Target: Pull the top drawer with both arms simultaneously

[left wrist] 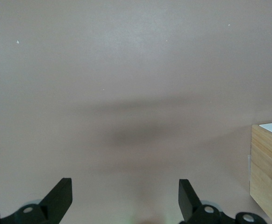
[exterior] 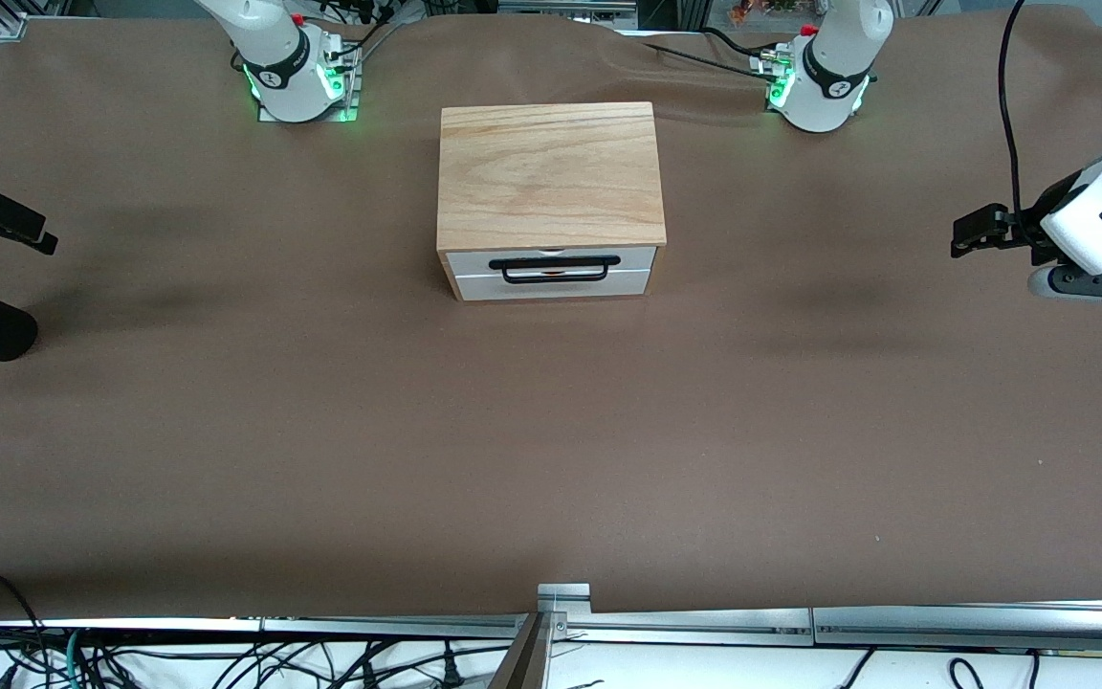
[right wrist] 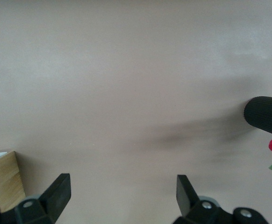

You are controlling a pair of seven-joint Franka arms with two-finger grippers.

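Approach not begun: the top drawer (exterior: 551, 260) sits closed mid-worktop facing the front camera, while the left hand (left wrist: 125, 198) and right hand (right wrist: 123, 196), fingers spread, hover over opposite worktop ends, needing to reach its black handle (exterior: 554, 269).

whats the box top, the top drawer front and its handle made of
Box top: looks like light, unpainted wood, with visible grain lines. Top drawer front: smooth white panel, probably painted or laminated board; cannot tell which. Handle: thin black bar, likely metal or plastic.
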